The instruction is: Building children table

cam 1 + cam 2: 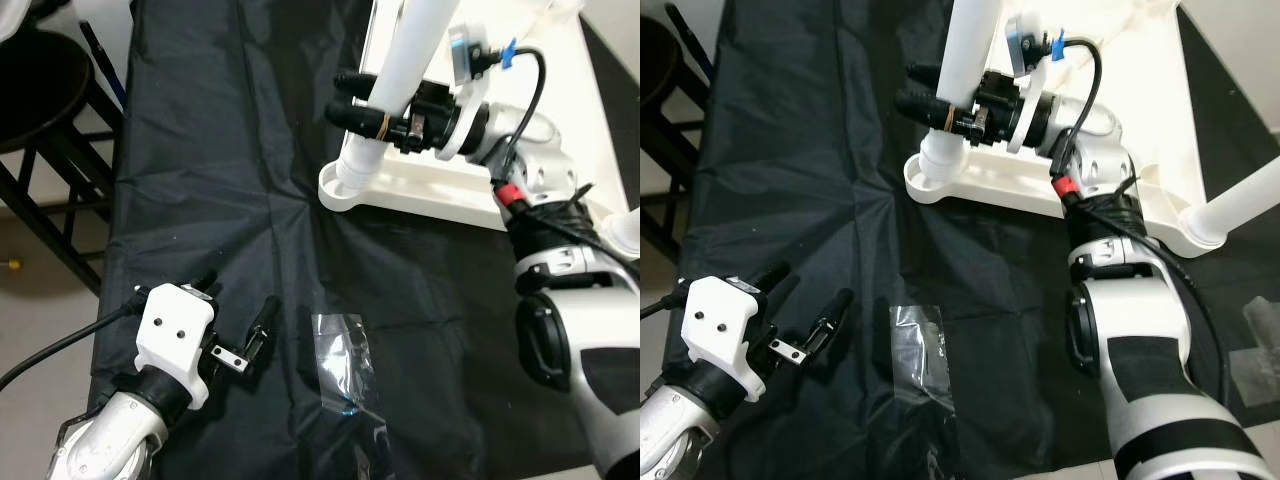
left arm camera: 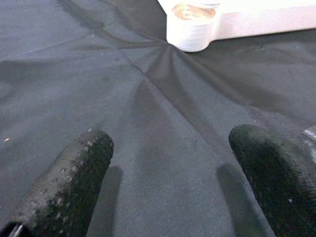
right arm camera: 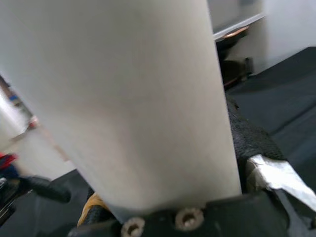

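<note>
So the white children's table is lying upside down on the black cloth, up at about 1 o'clock in the head view, with one of its corner sockets sitting right at the edge facing the middle. A white table leg stands in that socket, tilted a bit, and the right end effector is clamped around it just above the socket, black fingers wrapped on either side of the tube. In the right wrist view the leg is pressed right up against the camera, so yeah, it's gripping it for real. Another leg sticks out at the far corner around 3 o'clock. The left end effector is down at 7 o'clock, hovering low over the cloth with its fingers spread apart and nothing between them. Just beside it, toward 6 o'clock, there's a little clear plastic bag lying flat on the cloth. Off at 10 o'clock there's a dark stool on the floor.
</note>
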Available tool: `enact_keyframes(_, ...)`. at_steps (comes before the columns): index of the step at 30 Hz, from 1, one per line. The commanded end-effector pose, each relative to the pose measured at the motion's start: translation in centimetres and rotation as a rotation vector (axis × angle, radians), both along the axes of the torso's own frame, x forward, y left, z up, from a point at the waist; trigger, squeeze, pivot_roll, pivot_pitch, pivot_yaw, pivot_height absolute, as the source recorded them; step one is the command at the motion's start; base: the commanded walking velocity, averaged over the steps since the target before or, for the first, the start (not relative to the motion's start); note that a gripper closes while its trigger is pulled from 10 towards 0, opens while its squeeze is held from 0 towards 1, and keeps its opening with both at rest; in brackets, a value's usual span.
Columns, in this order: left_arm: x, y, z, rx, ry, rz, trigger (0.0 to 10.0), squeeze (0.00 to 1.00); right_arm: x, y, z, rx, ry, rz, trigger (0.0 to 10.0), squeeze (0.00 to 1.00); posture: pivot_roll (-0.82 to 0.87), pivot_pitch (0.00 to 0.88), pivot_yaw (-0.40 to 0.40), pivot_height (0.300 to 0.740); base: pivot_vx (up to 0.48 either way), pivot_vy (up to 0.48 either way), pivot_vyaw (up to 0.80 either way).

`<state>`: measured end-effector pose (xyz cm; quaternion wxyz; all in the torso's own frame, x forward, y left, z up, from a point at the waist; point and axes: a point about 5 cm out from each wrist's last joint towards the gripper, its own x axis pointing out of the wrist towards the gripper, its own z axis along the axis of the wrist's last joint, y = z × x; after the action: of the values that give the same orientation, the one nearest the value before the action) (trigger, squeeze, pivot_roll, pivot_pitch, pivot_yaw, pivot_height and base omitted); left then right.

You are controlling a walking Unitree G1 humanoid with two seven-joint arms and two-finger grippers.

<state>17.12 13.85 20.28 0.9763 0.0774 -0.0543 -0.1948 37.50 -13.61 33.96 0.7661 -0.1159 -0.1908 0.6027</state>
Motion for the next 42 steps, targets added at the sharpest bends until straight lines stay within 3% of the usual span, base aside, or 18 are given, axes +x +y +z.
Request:
enact_keyframes(1, -0.8, -0.1, 0.0, 0.015, 0.021, 0.002, 10.0, 0.0, -0.1, 0.0, -0.1, -0.031, -0.022, 0.038, 10.0, 0.0, 0.02, 0.494, -0.055, 0.74, 0.0, 0.0, 0.0)
enact_keyframes(6, -1.3, -0.2, 0.4, 0.017, 0.02, 0.005, 10.0, 0.0, -0.2, 0.4, -0.3, -0.048, -0.023, 0.081, 10.0, 0.0, 0.03, 0.511, -0.054, 0.74, 0.0, 0.0, 0.0)
enact_keyframes(7, -1.4, -0.2, 0.6, 0.026, 0.015, 0.01, 10.0, 0.0, -0.3, 1.2, -0.5, -0.073, -0.034, 0.133, 10.0, 0.0, 0.03, 0.517, -0.055, 0.74, 0.0, 0.0, 0.0)
enact_keyframes(19, -1.3, -0.4, 0.8, 0.037, -0.014, 0.017, 10.0, 0.0, -0.6, 3.6, 0.7, -0.136, -0.057, 0.248, 10.0, 0.0, 0.01, 0.535, -0.071, 0.74, 0.0, 0.0, 0.0)
enact_keyframes(42, -0.9, -0.7, 1.0, 0.053, -0.021, 0.024, 10.0, 0.0, -0.4, 3.6, 1.0, -0.25, -0.014, 0.255, 10.0, 0.0, -0.02, 0.534, -0.08, 0.74, 0.0, 0.0, 0.0)
